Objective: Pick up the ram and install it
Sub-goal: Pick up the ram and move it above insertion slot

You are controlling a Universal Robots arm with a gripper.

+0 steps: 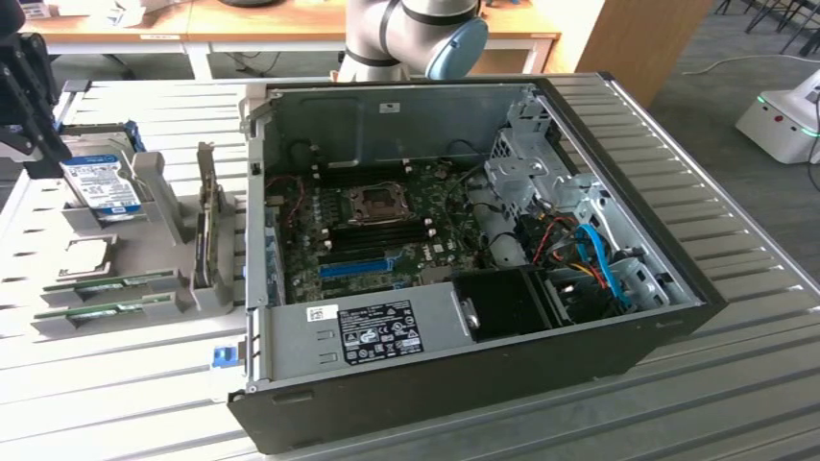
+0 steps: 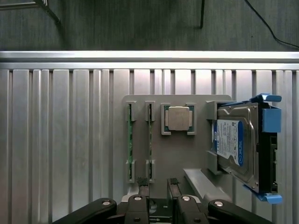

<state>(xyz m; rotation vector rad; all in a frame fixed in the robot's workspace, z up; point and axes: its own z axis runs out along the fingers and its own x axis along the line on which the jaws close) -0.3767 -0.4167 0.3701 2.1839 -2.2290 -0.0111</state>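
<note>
The gripper [image 2: 158, 183] is hovering over one edge of the gray holder [image 2: 159, 158], its two fingers [image 2: 142, 184] standing apart and gripping nothing. Just beyond the fingertips, two sticks are standing on edge in parallel slots of the holder. The first ram stick [image 2: 150, 140] is lying closest to the gripper's line, and the second ram stick [image 2: 130, 140] is sitting beside it, with a narrow strip of holder running between them. Past the second stick, the ribbed tabletop [image 2: 60, 140] is stretching away bare. On the other side, one processor chip [image 2: 179, 118] is resting in its own pocket. Beyond it, one hard drive [image 2: 233, 142] in a blue bracket is crowding the holder's edge. In the exterior view, the holder is sitting to the exterior view's left of one open computer case [image 1: 640, 336], whose side wall is rising near it. One blue slot [image 1: 352, 266] is showing on the board inside.
</note>
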